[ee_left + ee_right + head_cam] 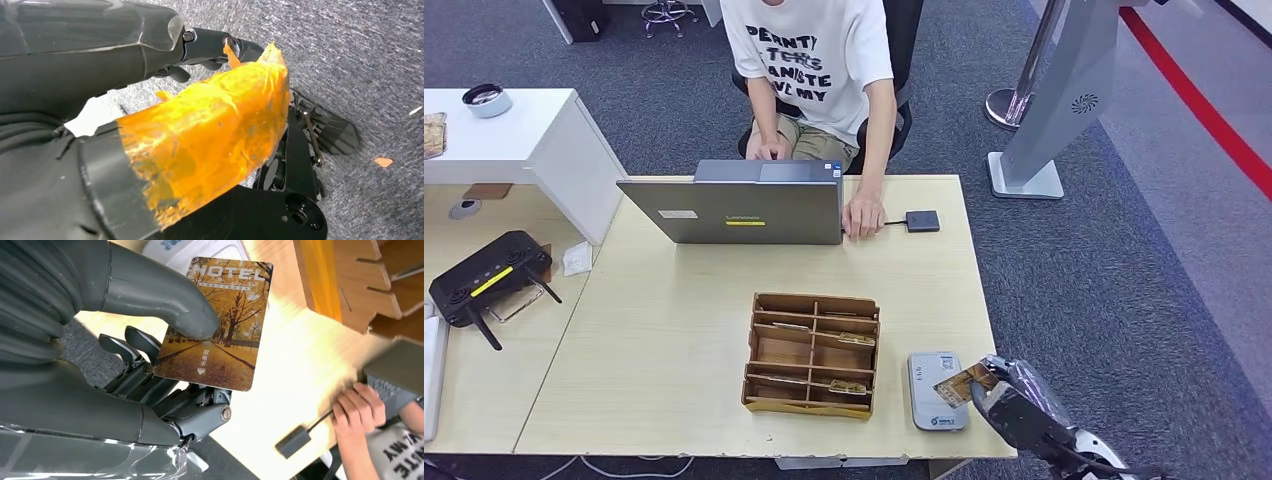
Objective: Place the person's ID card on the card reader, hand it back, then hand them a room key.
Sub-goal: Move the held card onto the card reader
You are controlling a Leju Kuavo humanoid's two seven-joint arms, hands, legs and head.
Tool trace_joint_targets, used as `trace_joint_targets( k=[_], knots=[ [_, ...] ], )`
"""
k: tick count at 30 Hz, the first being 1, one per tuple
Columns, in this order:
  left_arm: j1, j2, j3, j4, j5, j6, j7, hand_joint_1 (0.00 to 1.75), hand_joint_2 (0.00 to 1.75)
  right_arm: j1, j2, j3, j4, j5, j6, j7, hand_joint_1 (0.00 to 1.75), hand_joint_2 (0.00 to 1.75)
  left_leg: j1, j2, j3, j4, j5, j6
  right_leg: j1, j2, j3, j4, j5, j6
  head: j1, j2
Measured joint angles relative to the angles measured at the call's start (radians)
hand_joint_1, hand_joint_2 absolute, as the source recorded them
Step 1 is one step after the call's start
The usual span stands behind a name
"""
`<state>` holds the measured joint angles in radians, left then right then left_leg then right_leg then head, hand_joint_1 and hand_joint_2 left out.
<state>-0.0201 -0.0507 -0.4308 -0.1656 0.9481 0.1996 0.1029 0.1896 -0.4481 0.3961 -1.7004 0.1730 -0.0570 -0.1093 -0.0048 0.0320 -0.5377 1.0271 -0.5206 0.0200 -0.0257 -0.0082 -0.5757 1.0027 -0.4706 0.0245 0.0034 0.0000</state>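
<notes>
key card: "HOTEL" across top, small unreadable characters lower | person's T-shirt: partly legible "…Y MY" | laptop: lid label unreadable

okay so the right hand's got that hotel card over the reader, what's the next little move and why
Probably bring the hotel card down onto the card reader. The right hand already pinches it above the card reader, and the person's hand rests by the laptop, out of reach.
</notes>
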Motion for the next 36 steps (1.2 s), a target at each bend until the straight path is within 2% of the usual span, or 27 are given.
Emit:
trace_joint_targets(
  k=[11,19,26,36],
  knots=[
    [0.000,0.001,-0.018,0.000,-0.006,-0.006,0.002,0.00,0.00,-0.146,0.065,0.064,0.155,0.015,0.063,0.004,1.75,1.75,0.000,-0.001,0.000,0.000,0.000,0.000,0.000,-0.001,0.000,0.000,0.000,0.000,0.000,0.000],
    [0.000,0.002,-0.019,0.000,0.024,-0.004,0.002,0.00,0.00,-0.210,0.082,0.078,0.209,0.045,0.065,0.018,1.75,1.75,0.000,-0.001,0.000,0.000,0.000,0.000,0.000,0.000,0.000,0.000,0.000,0.000,0.000,0.000],
    [0.000,0.001,-0.017,0.000,0.045,-0.001,-0.003,0.00,0.00,-0.218,0.079,0.074,0.236,0.140,0.039,0.059,1.75,1.75,0.000,-0.001,0.000,0.000,0.000,0.000,0.000,0.000,0.000,0.000,0.000,0.000,0.000,0.000],
    [0.001,0.000,-0.001,0.000,0.079,0.008,-0.012,0.00,0.00,-0.214,0.067,0.063,0.258,0.192,0.057,0.079,1.75,1.75,0.000,-0.001,0.000,0.000,0.000,0.000,0.000,0.000,0.000,0.000,0.000,0.000,0.000,0.000]
  ],
)
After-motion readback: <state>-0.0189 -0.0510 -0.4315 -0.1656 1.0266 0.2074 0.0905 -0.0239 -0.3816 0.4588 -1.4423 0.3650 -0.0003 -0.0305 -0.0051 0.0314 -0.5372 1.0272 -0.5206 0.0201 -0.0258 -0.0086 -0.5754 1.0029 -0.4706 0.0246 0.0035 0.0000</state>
